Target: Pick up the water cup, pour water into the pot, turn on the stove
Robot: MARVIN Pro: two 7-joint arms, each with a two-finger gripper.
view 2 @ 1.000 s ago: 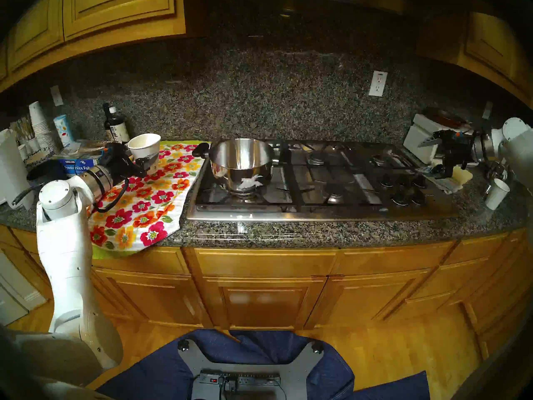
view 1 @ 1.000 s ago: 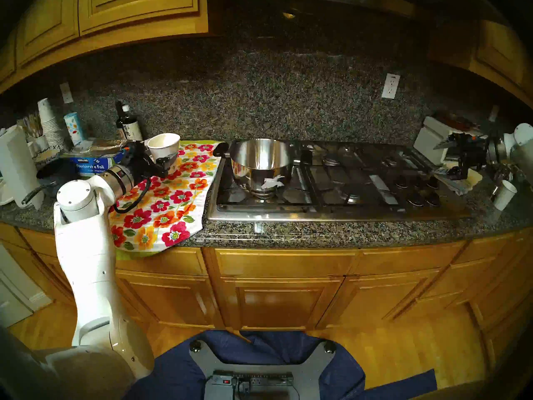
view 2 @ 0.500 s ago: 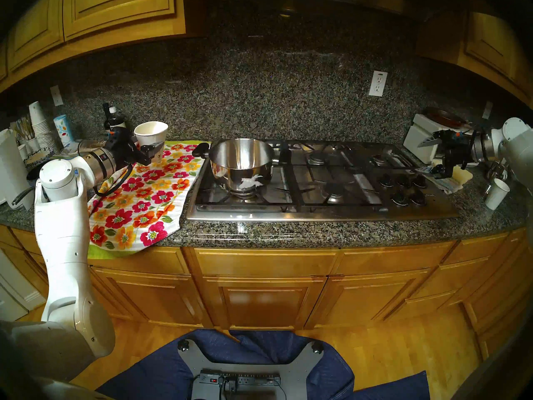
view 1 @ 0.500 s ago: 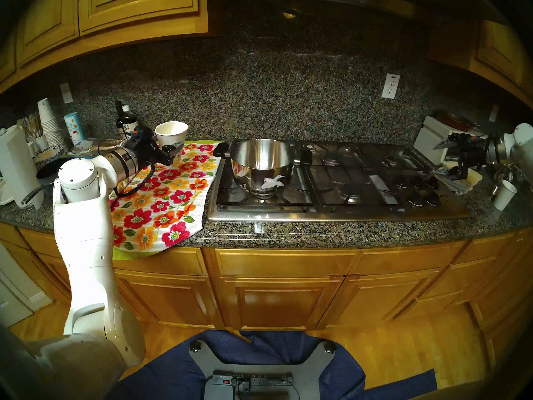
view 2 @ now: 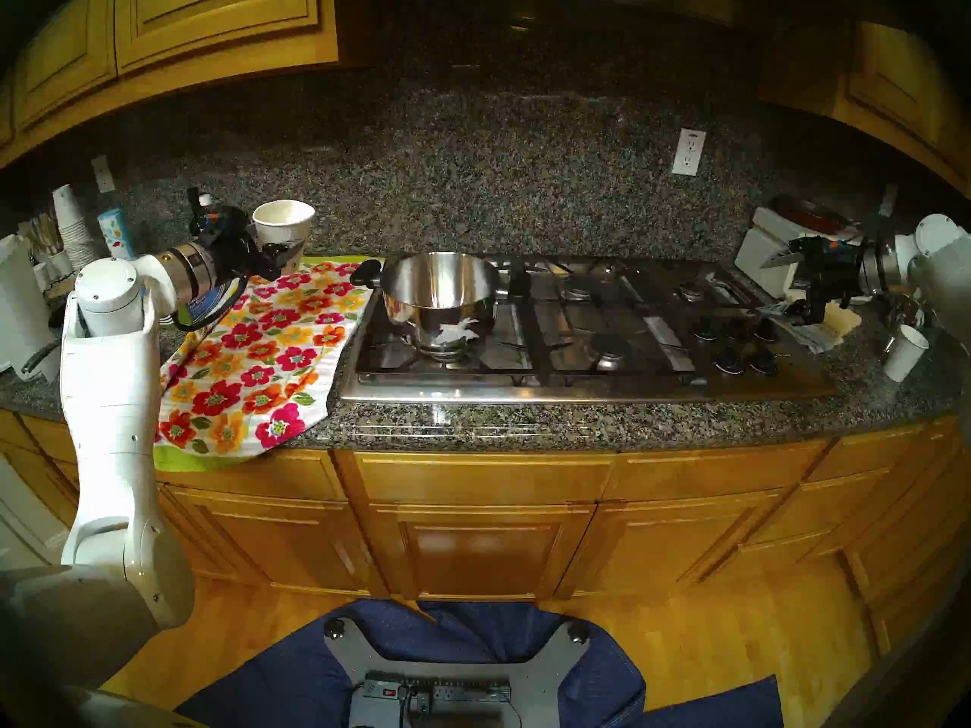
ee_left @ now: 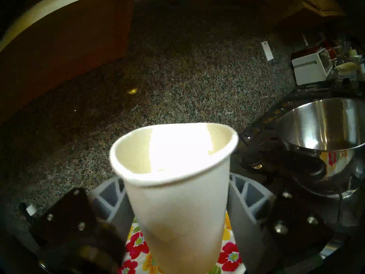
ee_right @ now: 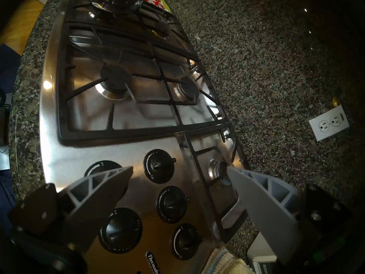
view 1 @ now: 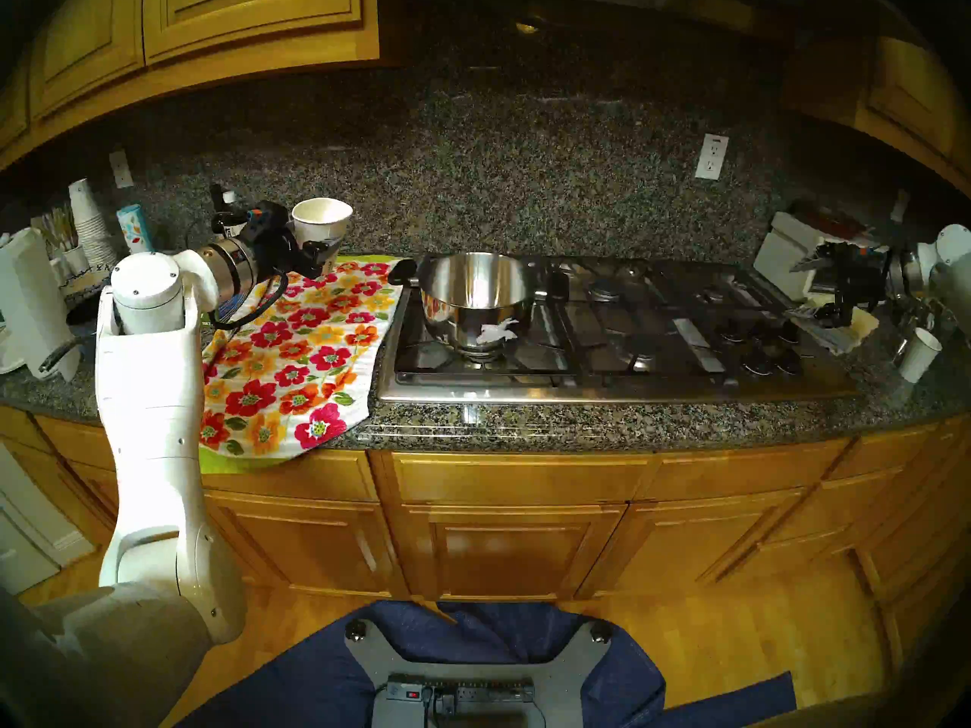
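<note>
Aloft, the water cup (view 1: 321, 222) in the left gripper (view 1: 319, 249) — right gripper (ee_right: 178, 178) wide, empty.

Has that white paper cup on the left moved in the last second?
Yes. The water cup, held in the left gripper, rose off the floral towel and shifted right, toward the pot.

the stove (ee_right: 102, 161) nameplate reads "thermad", cut off; its knobs (ee_right: 159, 165) carry "hi", "lo", "off"

White cup (view 1: 321, 222), red-orange floral towel (view 1: 299, 364)
</note>
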